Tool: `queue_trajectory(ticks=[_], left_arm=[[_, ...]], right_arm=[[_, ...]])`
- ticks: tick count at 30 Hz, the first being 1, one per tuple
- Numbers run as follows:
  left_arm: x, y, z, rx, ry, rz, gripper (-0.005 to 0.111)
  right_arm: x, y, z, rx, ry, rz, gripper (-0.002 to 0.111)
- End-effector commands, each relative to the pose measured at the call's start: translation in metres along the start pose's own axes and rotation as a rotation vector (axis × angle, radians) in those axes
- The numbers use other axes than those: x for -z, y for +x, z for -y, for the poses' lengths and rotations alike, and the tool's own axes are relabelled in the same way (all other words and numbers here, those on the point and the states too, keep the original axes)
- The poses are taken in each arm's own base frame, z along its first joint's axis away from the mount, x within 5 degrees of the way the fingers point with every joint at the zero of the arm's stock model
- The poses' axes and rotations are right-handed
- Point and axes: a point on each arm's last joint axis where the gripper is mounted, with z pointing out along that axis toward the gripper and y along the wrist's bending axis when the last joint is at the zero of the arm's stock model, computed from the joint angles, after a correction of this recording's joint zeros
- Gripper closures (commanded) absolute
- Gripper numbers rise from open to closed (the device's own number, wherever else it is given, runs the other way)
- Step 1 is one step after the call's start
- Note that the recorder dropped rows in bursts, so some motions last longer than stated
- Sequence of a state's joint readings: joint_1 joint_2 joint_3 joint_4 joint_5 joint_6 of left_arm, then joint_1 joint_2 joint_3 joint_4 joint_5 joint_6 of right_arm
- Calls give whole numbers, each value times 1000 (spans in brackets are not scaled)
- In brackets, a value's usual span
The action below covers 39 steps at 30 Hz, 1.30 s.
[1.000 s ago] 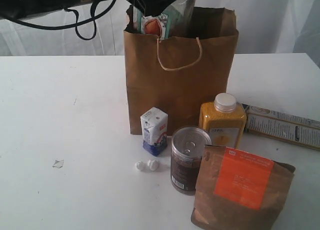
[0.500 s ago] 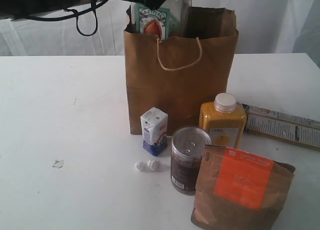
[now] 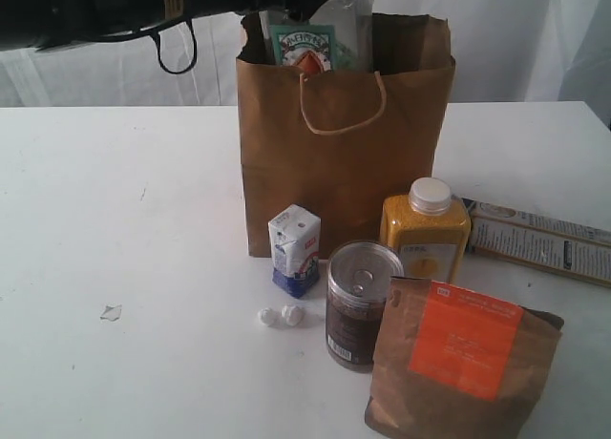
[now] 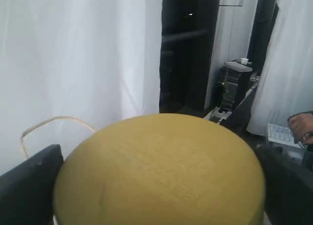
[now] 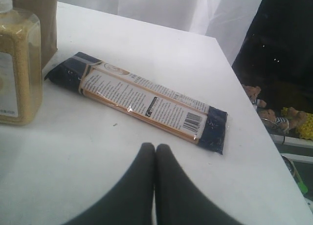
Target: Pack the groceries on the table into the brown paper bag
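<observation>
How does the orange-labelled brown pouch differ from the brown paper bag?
The brown paper bag is much taller than the orange-labelled pouch. The bag has a cord handle and an open top; the pouch has neither. The pouch bears an orange label; the bag is plain. Both are brown and stand upright.

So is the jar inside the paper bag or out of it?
Partly in. The jar sits in the open bag, label showing above the rim, lower part hidden behind the front wall.
</observation>
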<state>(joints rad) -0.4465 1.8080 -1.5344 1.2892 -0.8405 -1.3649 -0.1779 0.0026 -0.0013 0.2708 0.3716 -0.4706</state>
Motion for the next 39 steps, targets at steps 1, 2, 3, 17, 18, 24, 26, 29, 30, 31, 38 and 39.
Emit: queue_trajectory(ticks=[1, 2, 3, 17, 18, 24, 26, 29, 30, 31, 38, 39], left_arm=[[-1, -7, 8, -18, 19, 5, 1], [-1, -5, 8, -76, 22, -19, 1], [-1, -4, 7, -104, 16, -37, 1], [-5, 2, 10, -89, 22, -63, 1], [-5, 2, 10, -89, 22, -63, 1], [-5, 2, 10, -89, 22, -63, 1], [-5, 2, 10, -89, 22, -63, 1], [-5, 2, 10, -88, 22, -63, 1], [-5, 2, 10, -88, 24, -62, 1], [-5, 2, 11, -88, 27, -61, 1], [-5, 2, 11, -95, 31, -65, 1], [-5, 2, 11, -95, 31, -65, 1]], right_arm=[[0, 0, 0, -5, 5, 3, 108], [0, 0, 0, -5, 5, 3, 108], [0, 0, 0, -5, 5, 3, 108], [0, 0, 0, -5, 5, 3, 108], [0, -1, 1, -5, 9, 12, 108], [9, -35, 16, 192, 227, 383, 108], [19, -52, 20, 98, 266, 608, 108], [46, -75, 24, -185, 223, 1026, 108], [58, -81, 26, -307, 168, 1192, 108], [72, -86, 27, -343, 144, 1353, 108], [129, -138, 70, -1145, -75, 1709, 108], [130, -160, 70, -1067, -49, 1621, 108]])
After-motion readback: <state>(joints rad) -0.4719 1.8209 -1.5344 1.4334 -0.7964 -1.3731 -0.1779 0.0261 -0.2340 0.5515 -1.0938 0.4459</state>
